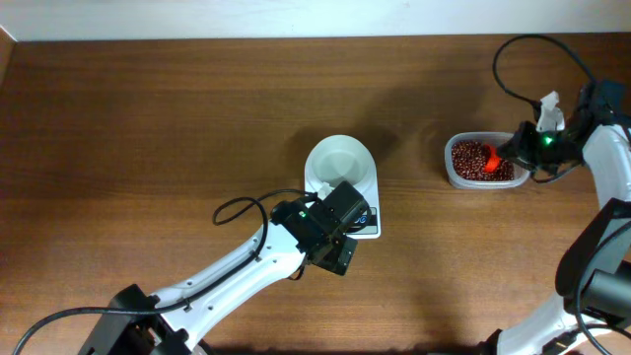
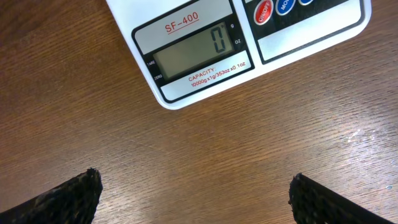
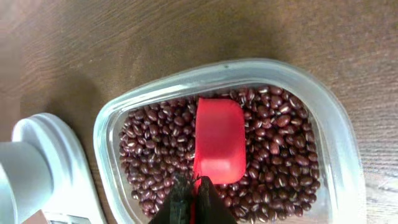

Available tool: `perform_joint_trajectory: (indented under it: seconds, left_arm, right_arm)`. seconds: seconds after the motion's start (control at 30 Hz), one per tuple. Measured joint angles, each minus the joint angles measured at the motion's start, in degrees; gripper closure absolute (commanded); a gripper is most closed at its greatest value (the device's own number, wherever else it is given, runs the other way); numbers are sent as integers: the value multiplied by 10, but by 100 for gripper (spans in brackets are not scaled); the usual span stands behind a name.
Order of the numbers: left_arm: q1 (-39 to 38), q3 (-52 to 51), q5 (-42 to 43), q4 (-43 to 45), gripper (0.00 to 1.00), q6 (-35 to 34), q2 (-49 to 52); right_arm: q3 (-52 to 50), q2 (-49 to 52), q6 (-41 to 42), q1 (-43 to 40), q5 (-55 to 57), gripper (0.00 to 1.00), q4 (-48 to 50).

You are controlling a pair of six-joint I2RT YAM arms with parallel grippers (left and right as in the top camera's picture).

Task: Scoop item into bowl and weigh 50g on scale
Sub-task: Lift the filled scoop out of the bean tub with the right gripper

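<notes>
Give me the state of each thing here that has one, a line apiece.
scale, switched on, display reads 0.
bowl, empty, sitting on the scale.
tub, lidless, holding the beans.
beans, in the tub, none in the bowl.
scoop, held by the right pincer, nothing on it.
left pincer, open, holding nothing.
right pincer, shut on the scoop.

You are looking at a wood-grain table [image 2: 186, 162] giving off a soft sheen, a scale [image 2: 143, 12] in glossy white plastic, a clear plastic tub [image 3: 249, 67], shiny smooth beans [image 3: 155, 155] and a smooth red plastic scoop [image 3: 219, 140].
</notes>
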Motion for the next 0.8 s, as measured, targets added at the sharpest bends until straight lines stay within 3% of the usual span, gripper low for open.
perform_joint_trajectory:
  seconds: [0.37,0.8]
  left_arm:
    - [0,0,0,0,1,0,0]
    - [0,0,0,0,1,0,0]
  right_arm:
    - [-3,4,0,-65,-166,96,-6]
    - [-3,4,-50,-154,-221,96,-73]
